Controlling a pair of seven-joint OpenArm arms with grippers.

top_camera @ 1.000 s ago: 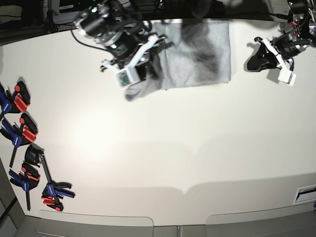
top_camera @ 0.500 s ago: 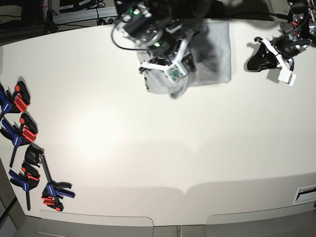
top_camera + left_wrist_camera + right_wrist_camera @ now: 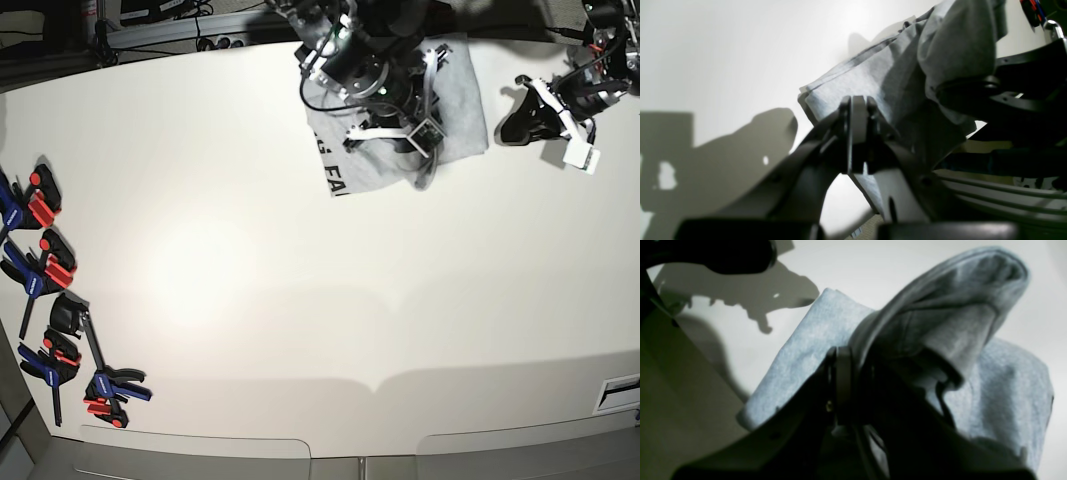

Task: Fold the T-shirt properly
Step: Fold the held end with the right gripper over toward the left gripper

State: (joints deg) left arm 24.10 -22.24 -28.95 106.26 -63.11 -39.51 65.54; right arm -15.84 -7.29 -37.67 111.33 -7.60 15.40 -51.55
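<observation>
Since a second ago the right gripper (image 3: 425,130) has swung across from the shirt's left edge to its right side, dragging a fold with it, so dark lettering now shows at the lower left corner. T-shirt (image 3: 340,165) sits bunched at the far edge of the white tabletop (image 3: 300,300). Right jaws are pinched on a grey fold. Left gripper (image 3: 520,120) is just beside the shirt, jaws closed on nothing. Clamps (image 3: 50,300) lie well apart

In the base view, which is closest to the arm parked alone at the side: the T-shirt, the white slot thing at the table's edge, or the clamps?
From the left gripper:
1. T-shirt, just beside it.
2. White slot plate, same side, opposite table edge.
3. Clamps, far across the table.
</observation>
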